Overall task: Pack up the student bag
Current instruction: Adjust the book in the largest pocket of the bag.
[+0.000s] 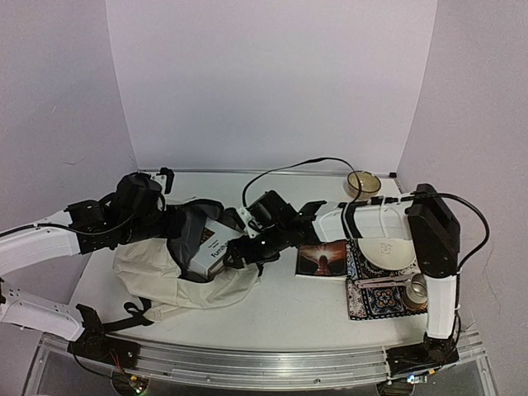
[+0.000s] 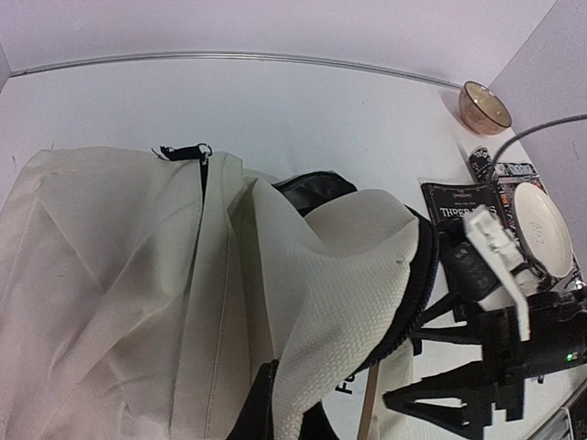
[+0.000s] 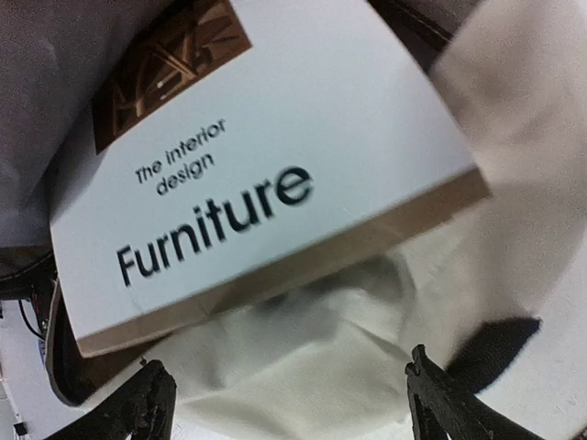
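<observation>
Student bag (image 1: 177, 276) lies left of centre on the tabletop (image 1: 272, 318), its mouth held up by the left pincer (image 1: 180, 221), which looks clamped on the flap. A white Furniture book (image 3: 266, 174) sits partway inside, one end protruding. This seems to be the book-loading step: the right pincer (image 3: 293, 408) is spread wide just behind the book and grips nothing, so the next move probably calls for nudging it deeper. The amber bowl (image 1: 363, 182) at upper right looks empty.

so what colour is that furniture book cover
The book is white with black lettering and a brown picture; best in the right wrist view.
</observation>
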Robot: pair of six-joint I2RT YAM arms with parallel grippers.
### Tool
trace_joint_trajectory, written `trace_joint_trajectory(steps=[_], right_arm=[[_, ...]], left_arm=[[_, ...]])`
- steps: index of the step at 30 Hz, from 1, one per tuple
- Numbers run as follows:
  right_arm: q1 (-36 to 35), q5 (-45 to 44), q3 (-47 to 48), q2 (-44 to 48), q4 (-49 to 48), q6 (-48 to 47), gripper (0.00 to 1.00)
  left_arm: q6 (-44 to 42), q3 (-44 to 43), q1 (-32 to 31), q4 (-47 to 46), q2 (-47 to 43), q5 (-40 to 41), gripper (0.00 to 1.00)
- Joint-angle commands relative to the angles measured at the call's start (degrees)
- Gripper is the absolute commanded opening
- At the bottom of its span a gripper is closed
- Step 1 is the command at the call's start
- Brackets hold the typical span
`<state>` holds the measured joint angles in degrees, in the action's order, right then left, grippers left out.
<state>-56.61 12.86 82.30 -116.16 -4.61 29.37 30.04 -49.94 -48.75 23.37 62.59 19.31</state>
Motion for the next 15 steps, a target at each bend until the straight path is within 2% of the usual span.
trace_joint_trajectory(steps=[1, 8, 15], right_arm=[[-1.2, 4.9, 8.4, -5.0, -3.5, -0.4, 0.86], [-2.3, 5.3, 17.4, -11.9, -3.8, -2.2, 0.86], [-2.0, -0.8, 7.8, -2.2, 0.8, -6.6, 0.97]], left_arm=[[-0.4, -3.3, 0.1, -1.7, -1.8, -3.9, 0.0], [-0.2, -2.8, 0.1, -2.0, -1.2, -4.4, 0.0], [0.0, -1.4, 0.3, -0.4, 1.1, 2.0, 0.08]])
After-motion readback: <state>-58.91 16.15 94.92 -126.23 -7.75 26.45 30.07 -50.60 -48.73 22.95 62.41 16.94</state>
